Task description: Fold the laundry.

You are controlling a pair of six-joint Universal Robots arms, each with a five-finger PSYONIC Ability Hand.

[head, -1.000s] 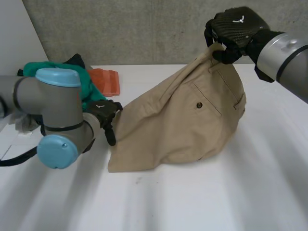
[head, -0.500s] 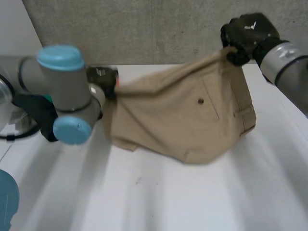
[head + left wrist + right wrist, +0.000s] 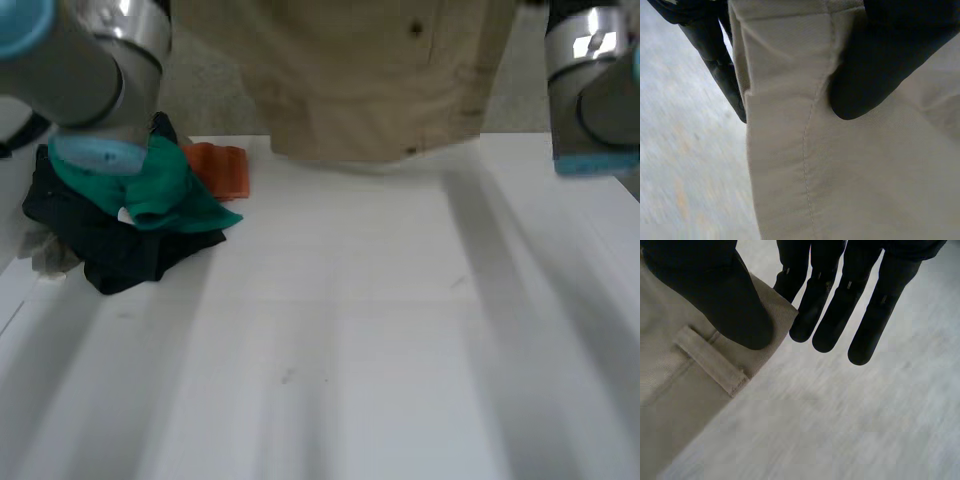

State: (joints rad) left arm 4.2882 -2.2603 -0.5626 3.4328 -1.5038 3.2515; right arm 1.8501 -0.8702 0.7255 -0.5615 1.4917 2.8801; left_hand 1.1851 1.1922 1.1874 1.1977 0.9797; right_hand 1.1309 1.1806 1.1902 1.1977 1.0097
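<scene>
The khaki garment (image 3: pixel 370 90) hangs at the upper middle of the head view, spread wide between the two arms, its lower hem level with the far edge of the white worktop (image 3: pixel 380 330). A small dark button (image 3: pixel 414 30) shows on its cloth near the top of the frame. The left arm (image 3: pixel 80 60) fills the upper left corner and the right arm (image 3: pixel 590 90) the upper right. In the left wrist view the left hand (image 3: pixel 880 60) grasps an edge of the garment: its thumb presses on the front of the cloth beside a stitched seam, and its fingers (image 3: pixel 720 65) lie behind the folded edge. In the right wrist view the right hand (image 3: pixel 715 295) pinches a corner of the waistband (just beside a belt loop (image 3: pixel 712 360)), thumb on the cloth, with the fingers (image 3: pixel 870 315) held straight beyond the corner. At the left of the head view a pile lies on the worktop: a green cloth (image 3: pixel 160 190) over a black cloth (image 3: pixel 120 255), with an orange cloth (image 3: pixel 220 168) just beyond them.
</scene>
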